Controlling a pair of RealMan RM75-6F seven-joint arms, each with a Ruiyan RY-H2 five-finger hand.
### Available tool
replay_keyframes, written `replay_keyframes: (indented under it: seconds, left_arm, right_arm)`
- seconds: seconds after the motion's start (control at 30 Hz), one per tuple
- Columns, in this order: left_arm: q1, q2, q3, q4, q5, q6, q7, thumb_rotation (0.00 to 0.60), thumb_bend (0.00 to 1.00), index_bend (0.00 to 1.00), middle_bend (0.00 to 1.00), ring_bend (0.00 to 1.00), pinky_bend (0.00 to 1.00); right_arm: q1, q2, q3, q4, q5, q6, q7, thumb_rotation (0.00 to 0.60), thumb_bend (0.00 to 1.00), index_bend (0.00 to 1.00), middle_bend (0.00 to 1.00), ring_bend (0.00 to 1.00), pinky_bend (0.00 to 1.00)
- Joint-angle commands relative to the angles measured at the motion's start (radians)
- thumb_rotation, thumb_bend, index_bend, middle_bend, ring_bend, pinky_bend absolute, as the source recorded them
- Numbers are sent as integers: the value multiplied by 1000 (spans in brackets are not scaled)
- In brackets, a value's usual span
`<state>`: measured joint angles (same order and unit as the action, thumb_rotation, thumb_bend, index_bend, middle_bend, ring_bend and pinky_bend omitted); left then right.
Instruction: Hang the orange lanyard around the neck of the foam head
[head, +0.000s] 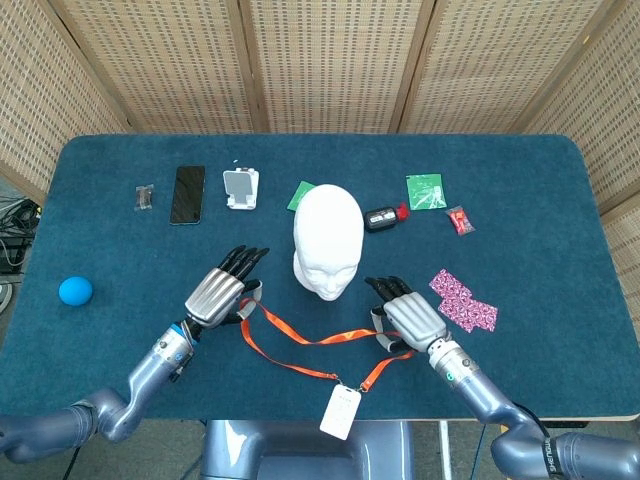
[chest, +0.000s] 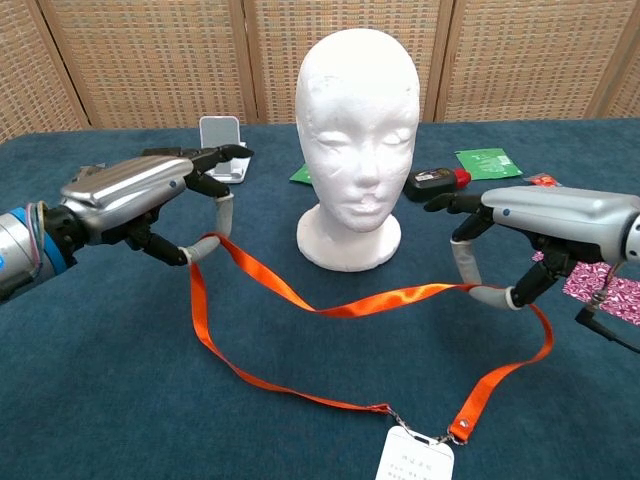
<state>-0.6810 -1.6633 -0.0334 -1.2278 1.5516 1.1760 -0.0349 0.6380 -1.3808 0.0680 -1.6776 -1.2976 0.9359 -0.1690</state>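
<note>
lifting step – my left hand (chest: 135, 195) and right hand (chest: 530, 225) each pinch the orange lanyard (chest: 330, 310), loop sagging just near of the foam head (chest: 357, 130). next move, i reckon – raise it over the crown.

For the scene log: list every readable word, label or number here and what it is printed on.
None can be read.
Badge card on the orange lanyard: faint print, too small and blurred.
Green packets, red packet: markings illegible.
Smartphone: screen dark.
</note>
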Motion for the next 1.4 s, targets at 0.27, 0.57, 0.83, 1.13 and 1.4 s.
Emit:
replay_keyframes:
  seconds: [0.27, 0.57, 0.83, 1.13, 1.4]
  left_arm:
    - [-6, 89, -23, -114, 71, 74, -3, 600, 458, 677, 0, 0, 0]
    - [-26, 155, -85, -212, 81, 107, 2, 600, 459, 682, 0, 0, 0]
    - [-42, 189, -162, -286, 30, 113, 7, 600, 459, 693, 0, 0, 0]
    - [-79, 232, -243, -360, -70, 53, 74, 600, 459, 696, 0, 0, 0]
    - [-127, 233, -317, -356, -229, -40, 125, 600, 459, 696, 0, 0, 0]
  right_arm:
    - [-11, 77, 21, -102, -55, 56, 8, 600, 671, 799, 84, 0, 0]
    - [-28, 154, 74, -195, -79, 133, 38, 600, 671, 799, 94, 0, 0]
    - [-31, 205, 142, -241, -54, 179, 76, 600, 671, 799, 95, 0, 0]
    - [-11, 239, 208, -267, 9, 192, 60, 600, 671, 799, 103, 0, 0]
    - [47, 235, 302, -235, 171, 155, 70, 600, 672, 799, 111, 0, 0]
